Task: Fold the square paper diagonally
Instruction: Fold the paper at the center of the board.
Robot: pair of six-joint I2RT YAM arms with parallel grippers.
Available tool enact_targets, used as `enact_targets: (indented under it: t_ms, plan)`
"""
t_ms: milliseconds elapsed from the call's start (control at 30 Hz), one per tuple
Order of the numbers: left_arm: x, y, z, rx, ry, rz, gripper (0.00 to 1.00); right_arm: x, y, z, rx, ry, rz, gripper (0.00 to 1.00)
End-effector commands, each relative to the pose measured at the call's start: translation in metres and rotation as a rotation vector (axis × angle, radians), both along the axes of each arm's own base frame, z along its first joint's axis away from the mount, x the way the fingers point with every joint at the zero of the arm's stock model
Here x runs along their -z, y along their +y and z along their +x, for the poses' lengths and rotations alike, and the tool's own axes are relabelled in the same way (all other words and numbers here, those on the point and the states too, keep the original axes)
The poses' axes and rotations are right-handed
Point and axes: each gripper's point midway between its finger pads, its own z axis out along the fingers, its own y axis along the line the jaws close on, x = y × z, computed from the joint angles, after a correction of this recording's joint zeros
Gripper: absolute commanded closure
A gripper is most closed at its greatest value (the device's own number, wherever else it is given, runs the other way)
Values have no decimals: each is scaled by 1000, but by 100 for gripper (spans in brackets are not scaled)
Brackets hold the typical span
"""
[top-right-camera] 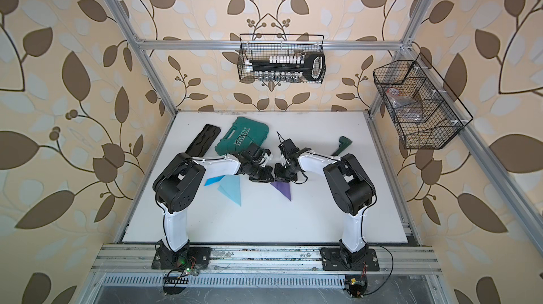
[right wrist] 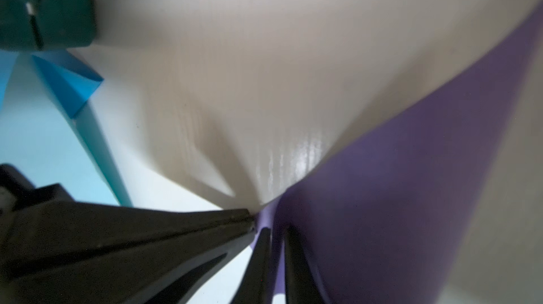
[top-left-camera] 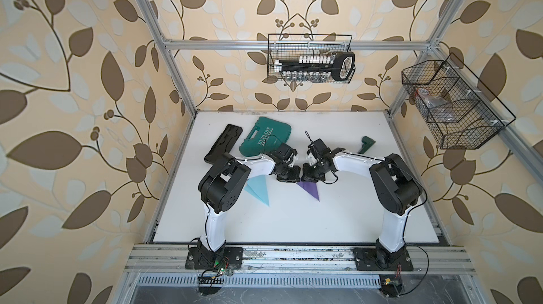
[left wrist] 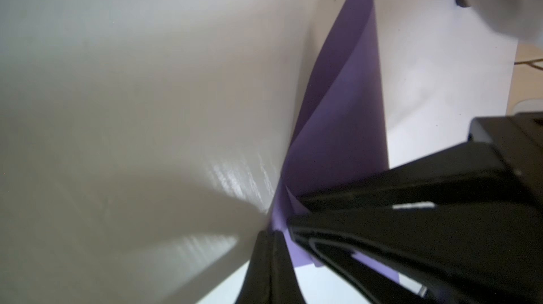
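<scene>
Purple paper (top-left-camera: 310, 190), smooth creased triangle

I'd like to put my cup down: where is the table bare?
Bare: the front half of the table, nearer than the purple paper and light blue paper; also the right side around the green tool. Crowded: the centre, and back left with teal case and black tray.

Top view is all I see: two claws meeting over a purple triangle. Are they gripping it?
Observer: The right gripper has its jaws slightly apart, astride an edge of the paper.
Operator: And the other one?
Observer: The left gripper is shut, its tip at the paper's corner.
Operator: Is the fold flat?
Observer: No, its two layers gape apart.
</scene>
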Motion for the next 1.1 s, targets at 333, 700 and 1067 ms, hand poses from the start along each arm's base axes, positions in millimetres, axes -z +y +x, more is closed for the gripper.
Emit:
enact_targets:
  t_ms: [333,700,1067]
  plan:
    - [9,21,-6,-24,15,94,100,17,-8,0,37,27,-55,68]
    - [5,25,-3,-36,-2,94,100,17,-10,-3,39,29,-55,60]
    - [-3,25,0,-43,-25,83,100,21,-12,-5,38,40,-62,87]
